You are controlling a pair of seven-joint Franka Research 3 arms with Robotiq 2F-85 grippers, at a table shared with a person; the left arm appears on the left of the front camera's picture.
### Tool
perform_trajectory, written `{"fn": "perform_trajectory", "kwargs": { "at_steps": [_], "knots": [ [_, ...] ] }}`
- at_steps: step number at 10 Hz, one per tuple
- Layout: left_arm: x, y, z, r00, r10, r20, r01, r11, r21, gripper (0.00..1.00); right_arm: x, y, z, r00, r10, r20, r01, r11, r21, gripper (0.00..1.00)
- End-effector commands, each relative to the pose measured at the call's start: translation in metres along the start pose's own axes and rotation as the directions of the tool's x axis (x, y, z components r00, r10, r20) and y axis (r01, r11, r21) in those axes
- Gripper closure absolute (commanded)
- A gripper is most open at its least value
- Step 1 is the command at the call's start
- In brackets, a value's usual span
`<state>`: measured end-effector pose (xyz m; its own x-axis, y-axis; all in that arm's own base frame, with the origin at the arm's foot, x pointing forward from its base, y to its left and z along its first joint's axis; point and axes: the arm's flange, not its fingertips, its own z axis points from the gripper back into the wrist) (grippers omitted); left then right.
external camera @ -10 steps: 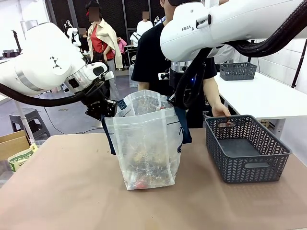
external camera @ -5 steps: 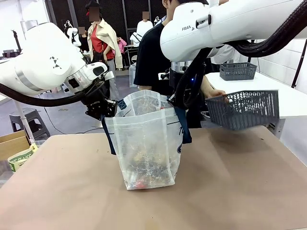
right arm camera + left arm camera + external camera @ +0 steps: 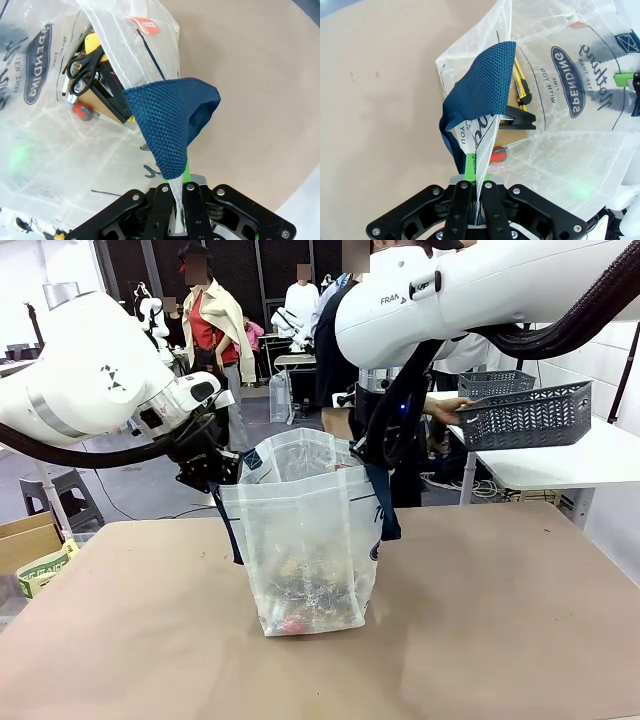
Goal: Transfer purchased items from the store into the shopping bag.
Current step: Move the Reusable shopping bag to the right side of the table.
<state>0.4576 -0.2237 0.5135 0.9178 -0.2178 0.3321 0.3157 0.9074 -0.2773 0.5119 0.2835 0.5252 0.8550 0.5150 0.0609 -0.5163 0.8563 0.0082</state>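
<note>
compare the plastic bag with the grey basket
The shopping bag is translucent soft plastic; the basket is dark grey rigid lattice. The bag stands on the table, rim pinched by the left gripper and right gripper; the basket is held aloft by a person's hand. Both are open-topped.

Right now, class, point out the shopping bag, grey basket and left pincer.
shopping bag [image 3: 300, 540], front view, front wall.
grey basket [image 3: 525, 418], front view, lattice side wall.
left pincer [image 3: 475, 172], left wrist view, between its fingertips.
</note>
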Motion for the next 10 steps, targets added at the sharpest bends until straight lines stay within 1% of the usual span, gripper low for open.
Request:
{"fn": "perform_trajectory", "kwargs": {
  "at_steps": [1, 3, 6, 8, 10],
  "knots": [
    [-0.003, -0.002, -0.002, 1.0, 0.009, 0.003, -0.009, 1.0, 0.012, 1.0, -0.01, -0.004, -0.003, 1.0, -0.029, -0.002, 0.029, 1.0, 0.003, 1.0],
    [0.003, -0.007, -0.003, 1.0, -0.011, -0.022, 0.011, 1.0, 0.006, 1.0, -0.013, -0.006, -0.007, 1.0, -0.028, 0.002, 0.028, 1.0, 0.005, 1.0],
    [0.013, -0.01, -0.003, 1.0, -0.008, -0.012, 0.008, 1.0, 0.007, 1.0, -0.013, -0.002, -0.006, 0.998, -0.063, 0.005, 0.063, 0.998, 0.018, 1.0],
    [0.02, -0.014, -0.002, 1.0, -0.023, 0.001, 0.023, 1.0, 0.001, 1.0, -0.009, 0.005, -0.003, 0.992, -0.124, -0.006, 0.124, 0.992, 0.027, 1.0],
    [0.025, -0.016, -0.004, 0.999, -0.04, 0.001, 0.04, 0.999, -0.002, 1.0, 0.003, 0.012, 0.002, 0.977, -0.211, -0.017, 0.212, 0.976, 0.045, 1.0]
  ]
}}
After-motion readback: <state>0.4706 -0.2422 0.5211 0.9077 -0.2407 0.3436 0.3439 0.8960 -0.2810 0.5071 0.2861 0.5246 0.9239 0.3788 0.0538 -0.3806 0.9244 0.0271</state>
